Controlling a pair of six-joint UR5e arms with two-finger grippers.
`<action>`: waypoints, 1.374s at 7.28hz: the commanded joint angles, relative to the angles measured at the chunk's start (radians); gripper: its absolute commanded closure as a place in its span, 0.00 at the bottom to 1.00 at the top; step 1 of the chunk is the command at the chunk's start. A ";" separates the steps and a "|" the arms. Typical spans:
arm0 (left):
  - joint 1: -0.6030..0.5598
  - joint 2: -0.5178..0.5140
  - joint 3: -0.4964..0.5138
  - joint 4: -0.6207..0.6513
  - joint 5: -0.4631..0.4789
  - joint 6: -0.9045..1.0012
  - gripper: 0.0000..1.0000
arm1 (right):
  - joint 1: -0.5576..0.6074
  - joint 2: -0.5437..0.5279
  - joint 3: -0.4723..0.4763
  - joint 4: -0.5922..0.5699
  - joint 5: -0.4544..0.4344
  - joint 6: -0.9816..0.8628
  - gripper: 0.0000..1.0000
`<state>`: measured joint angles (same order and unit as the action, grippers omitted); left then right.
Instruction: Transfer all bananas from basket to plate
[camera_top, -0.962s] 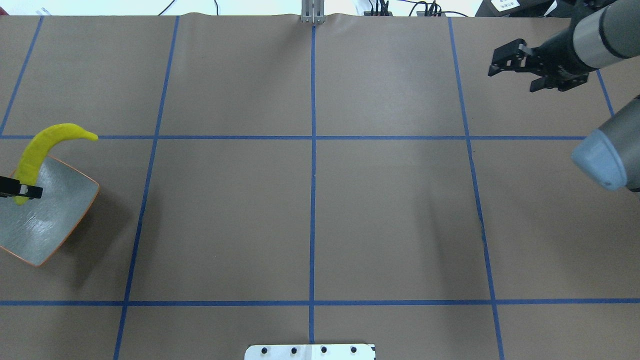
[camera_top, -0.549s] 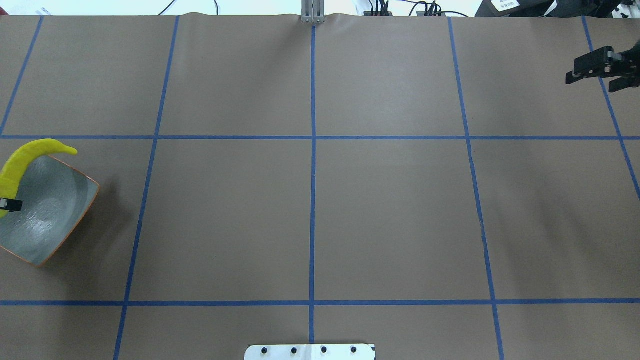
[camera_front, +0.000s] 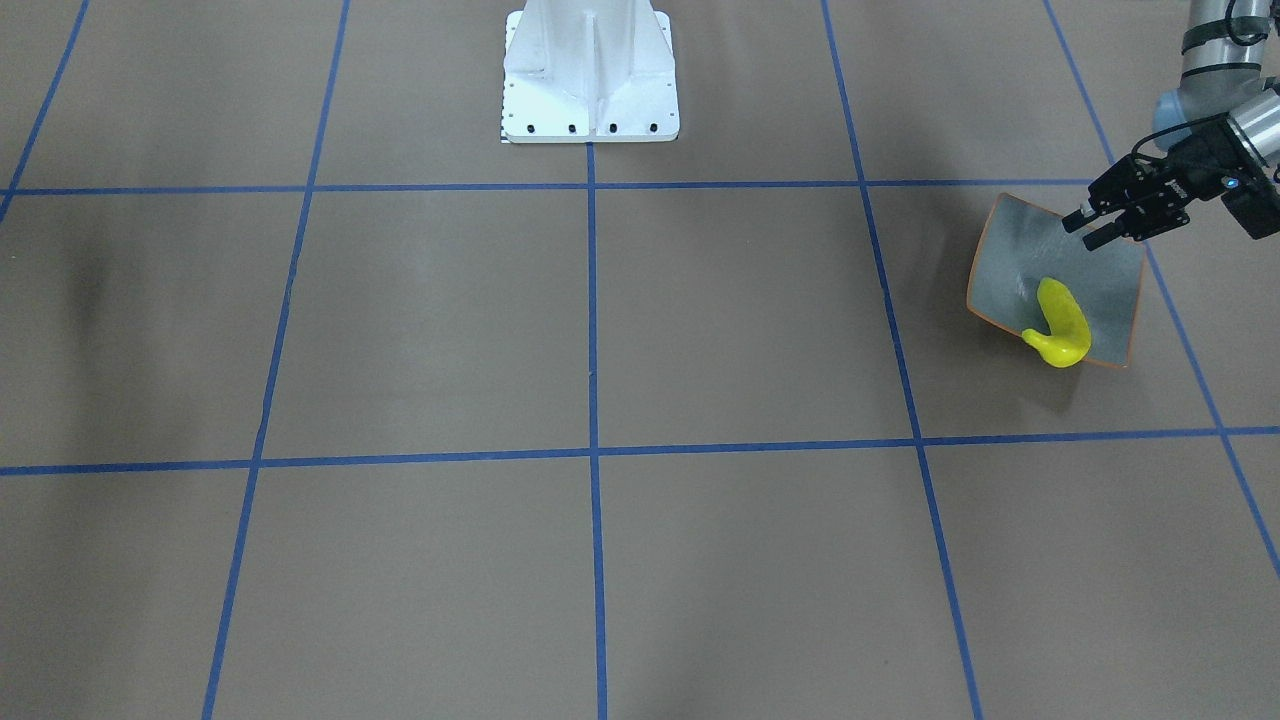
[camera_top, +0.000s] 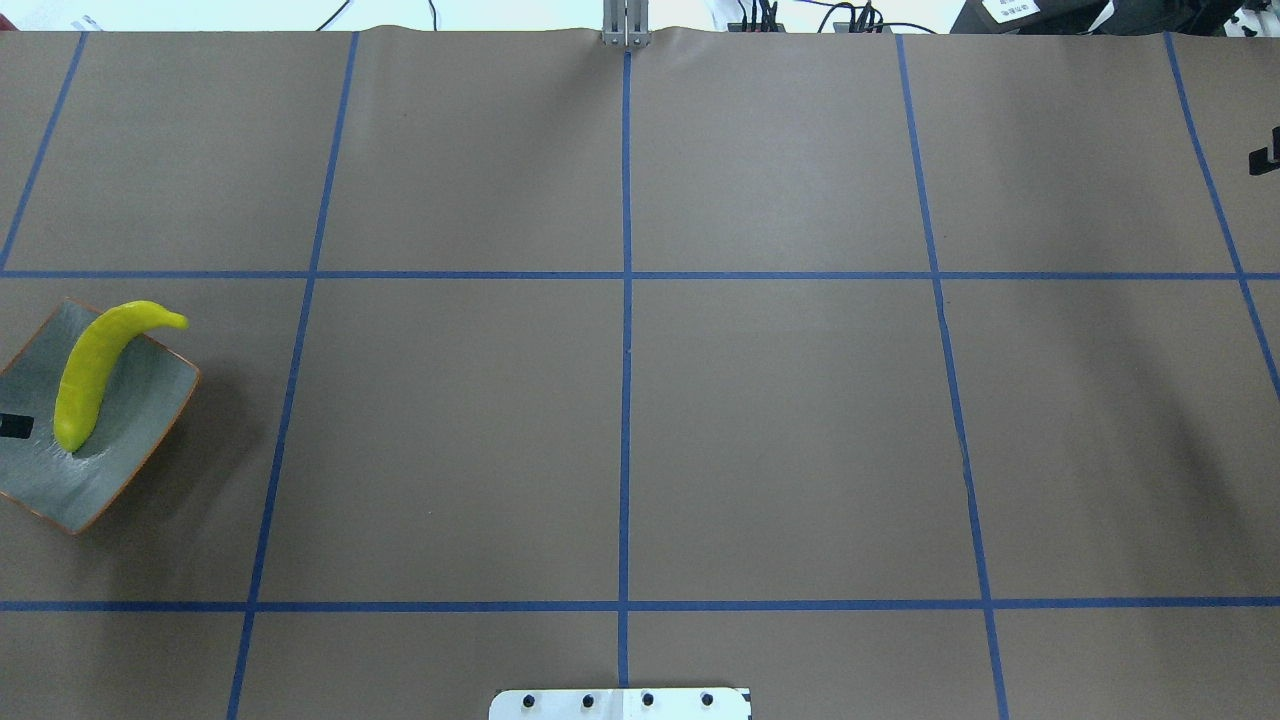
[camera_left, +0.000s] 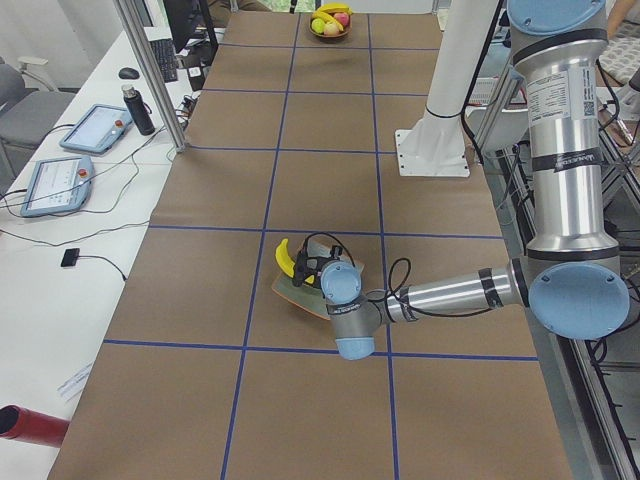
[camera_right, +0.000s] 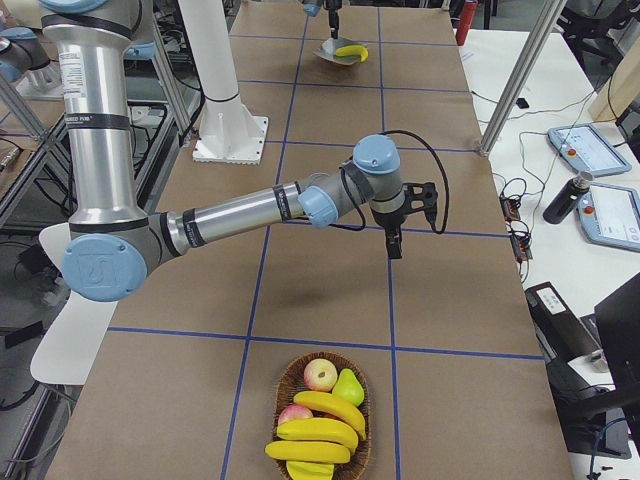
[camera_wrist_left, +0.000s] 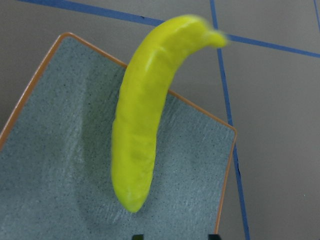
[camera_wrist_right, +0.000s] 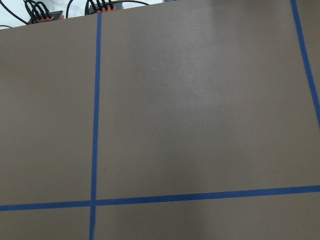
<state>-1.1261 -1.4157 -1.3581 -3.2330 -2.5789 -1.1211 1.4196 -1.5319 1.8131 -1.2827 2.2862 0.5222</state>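
1 banana (camera_top: 95, 375) lies free on the plate (camera_top: 150, 425), with its tip out over the rim. The left pincer (camera_front: 1088, 230) hangs open just above the plate and holds nothing. The other bananas (camera_right: 318, 430) sit in the basket (camera_right: 366, 432) at the far end of the desk (camera_top: 640, 440), so the right pincer (camera_right: 391, 240) is much nearer. It is open. 3 show, lying side by side across the basket. Only the right side view shows them close; the overhead view misses the basket.
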 joint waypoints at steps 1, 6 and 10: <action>-0.011 -0.015 -0.006 -0.024 -0.056 -0.008 0.00 | 0.089 -0.034 -0.053 -0.003 0.044 -0.155 0.00; -0.100 -0.160 -0.019 0.016 -0.056 -0.035 0.00 | 0.278 -0.136 -0.371 0.014 0.001 -0.628 0.00; -0.098 -0.166 -0.019 0.012 -0.056 -0.031 0.00 | 0.282 -0.156 -0.467 0.043 -0.198 -0.731 0.03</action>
<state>-1.2254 -1.5799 -1.3775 -3.2207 -2.6354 -1.1534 1.7015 -1.6904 1.3864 -1.2616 2.1115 -0.2036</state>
